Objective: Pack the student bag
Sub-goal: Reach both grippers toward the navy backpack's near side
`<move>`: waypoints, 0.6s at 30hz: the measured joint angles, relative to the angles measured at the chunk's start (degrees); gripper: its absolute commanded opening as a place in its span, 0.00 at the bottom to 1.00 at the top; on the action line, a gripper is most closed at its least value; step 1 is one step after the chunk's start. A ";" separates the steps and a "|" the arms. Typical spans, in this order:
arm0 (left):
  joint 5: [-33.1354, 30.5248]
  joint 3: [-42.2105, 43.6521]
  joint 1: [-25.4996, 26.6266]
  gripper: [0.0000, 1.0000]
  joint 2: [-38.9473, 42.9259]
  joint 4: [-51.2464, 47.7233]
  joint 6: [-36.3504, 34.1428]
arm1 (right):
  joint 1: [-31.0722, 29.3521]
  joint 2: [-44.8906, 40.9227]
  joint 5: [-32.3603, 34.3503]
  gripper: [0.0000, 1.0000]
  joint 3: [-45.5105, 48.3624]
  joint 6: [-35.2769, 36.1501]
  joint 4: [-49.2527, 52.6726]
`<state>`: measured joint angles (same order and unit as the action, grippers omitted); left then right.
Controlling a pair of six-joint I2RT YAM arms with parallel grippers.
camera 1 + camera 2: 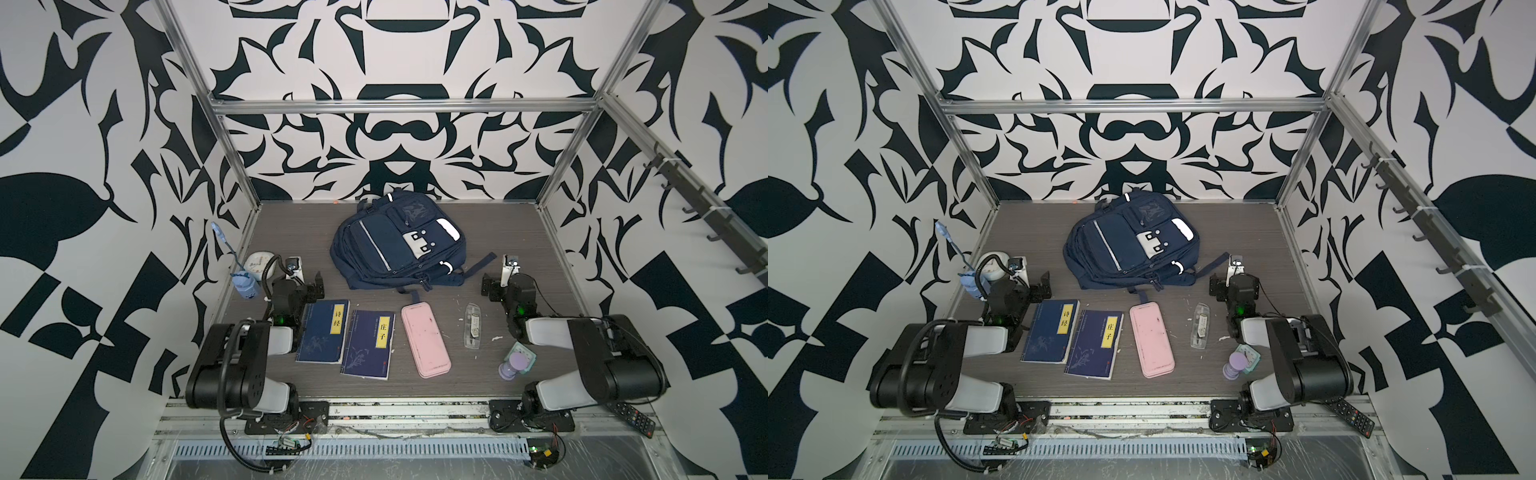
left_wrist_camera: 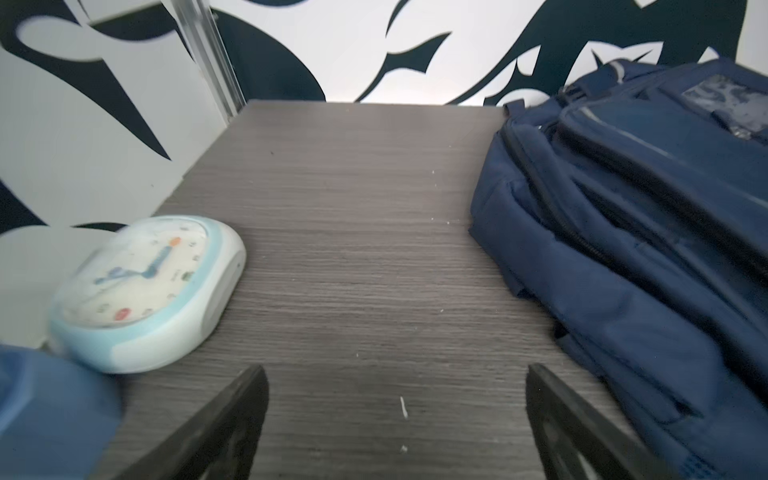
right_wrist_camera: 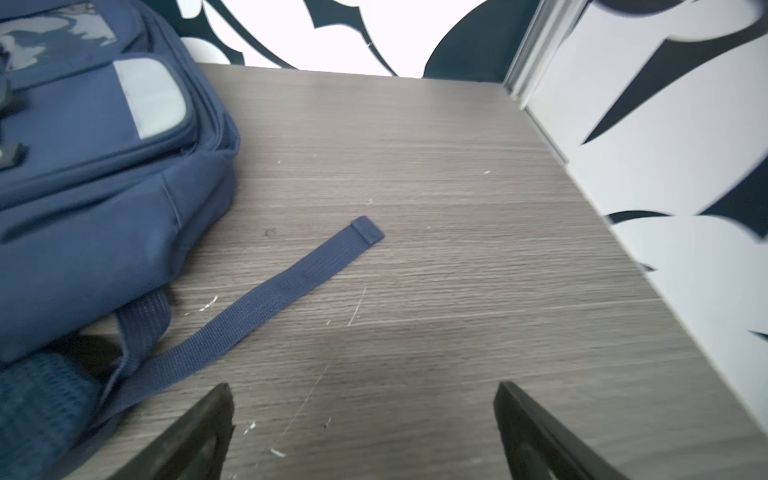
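Jaws on both arms stand spread wide and hold nothing, with only bare desk (image 1: 511,232) between the fingertips in each wrist view. The student bag (image 1: 395,245) lies flat on its back at the middle of the desk, its top close to the back edge and its front pockets facing up. Both top views show it between the two arms and a little farther back than either.

The left gripper (image 2: 397,374) sits near the desk's left edge, level with the bag's near end, and touches nothing. In its wrist view the bag's navy side (image 2: 623,257) bulges just beside one finger, clear of it, while a pale blue clock (image 2: 145,286) lies on the other side.

The right gripper (image 3: 363,388) sits off the bag's other near corner, also apart from the fabric. A loose blue strap (image 3: 291,282) runs out from under the bag across the desk towards that gripper, its free end lying flat ahead of the open fingers, untouched.
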<state>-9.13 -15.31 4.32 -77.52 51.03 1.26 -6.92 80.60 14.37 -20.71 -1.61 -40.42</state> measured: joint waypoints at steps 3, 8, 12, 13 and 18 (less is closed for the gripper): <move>-2.27 -2.03 1.86 0.99 11.08 -5.03 2.58 | -1.44 -6.08 6.34 1.00 -4.35 -4.02 8.98; -1.25 -18.03 2.08 0.99 13.49 -22.67 11.19 | -1.40 -9.94 14.27 1.00 -19.23 -17.97 31.47; 4.11 -27.58 2.43 0.99 8.70 -32.81 18.80 | -2.03 -10.21 12.04 1.00 -27.85 -23.67 42.58; 6.08 -29.31 2.56 0.99 7.26 -35.12 20.65 | -2.84 -10.45 11.02 1.00 -28.35 -24.00 44.02; 15.96 -34.49 4.42 0.99 -0.31 -43.04 27.08 | -12.85 -8.13 9.38 1.00 -30.01 -23.41 52.04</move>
<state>6.83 -49.80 8.73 -77.82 7.99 28.34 -19.77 72.47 23.75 -50.72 -25.02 11.62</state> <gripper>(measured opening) 0.990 0.997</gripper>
